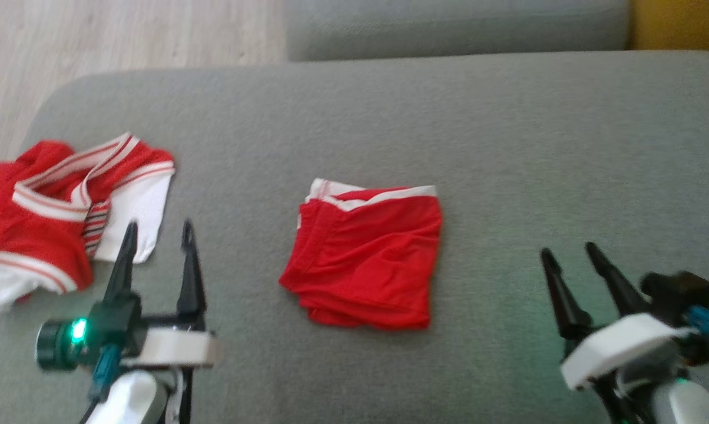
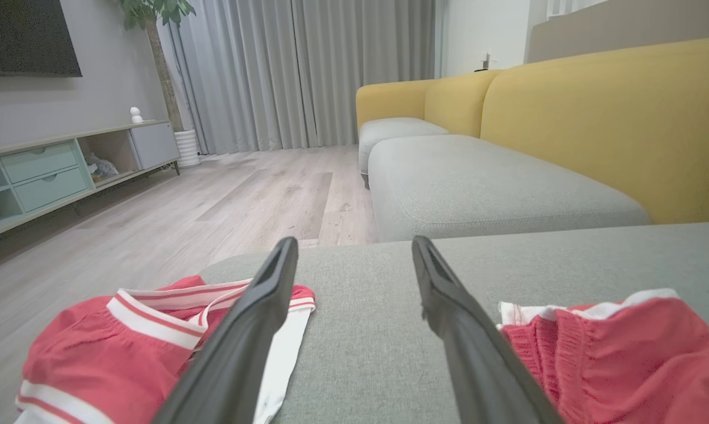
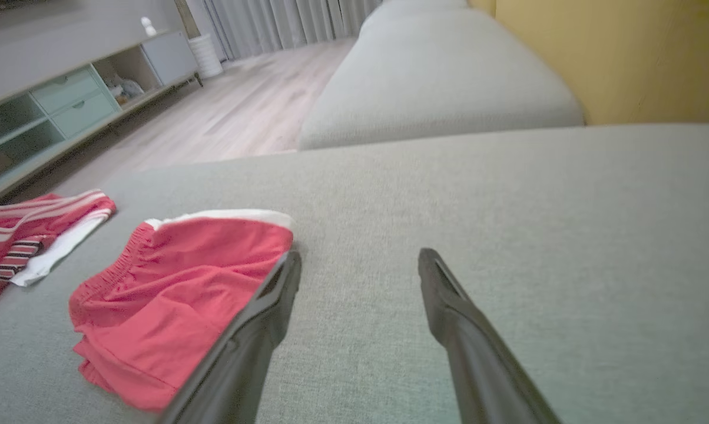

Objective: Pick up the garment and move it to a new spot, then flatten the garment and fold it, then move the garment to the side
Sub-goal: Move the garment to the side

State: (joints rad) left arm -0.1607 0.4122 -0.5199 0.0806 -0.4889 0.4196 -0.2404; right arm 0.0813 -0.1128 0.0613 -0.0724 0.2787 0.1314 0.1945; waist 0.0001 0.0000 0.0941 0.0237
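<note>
Garment [image 1: 363, 259]: folded, lying mid-way across the cushion [image 1: 507, 147].
Remaining: the move aside, I'd judge.
Left gripper [image 1: 159, 227]: spread wide, empty.
Right gripper [image 1: 568, 250]: spread wide, empty.

The left gripper [image 2: 354, 244] holds its two dark fingers spread wide over the bare grey cushion [image 2: 360, 347], nothing between them, with a folded red garment [image 2: 619, 353] just to their right and a rumpled heap of red-and-white clothes [image 2: 107, 347] to their left near the cushion's edge.
</note>
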